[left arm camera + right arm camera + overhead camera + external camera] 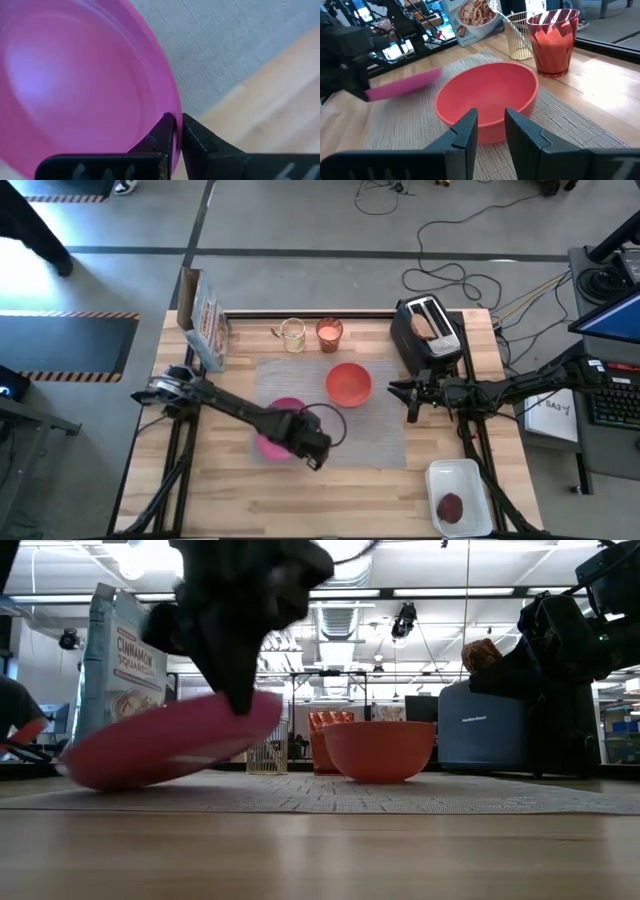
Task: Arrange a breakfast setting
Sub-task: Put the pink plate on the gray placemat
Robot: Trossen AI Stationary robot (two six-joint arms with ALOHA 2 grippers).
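The round pink plate (278,428) hangs tilted over the left part of the grey placemat (375,425), and my left gripper (308,442) is shut on its rim. The red bowl (348,383) stands on the placemat's far part. My right gripper (410,395) waits open just right of the bowl, its fingers level and pointing at it with nothing between them. The glass of orange drink (329,333) stands beyond the mat. A toast slice (424,326) sticks out of the black toaster. The dark red patty (451,507) lies in a white tray. A metal spoon (493,6) stands in a gold wire holder. My left gripper pinches the plate's rim (172,112) between its two fingers, one finger (159,136) on the plate's upper face and one (202,142) on its underside. The fingers come from above, pointing steeply down. The plate (170,740) is tilted, held side raised; I cannot tell whether its low edge (85,772) touches the mat.
A cereal box (205,320) stands at the table's far left. The gold wire holder (292,335) stands next to the orange drink. The black toaster (428,335) is at the far right, and the white tray (458,495) at the near right. Bare wood (250,500) runs along the near edge.
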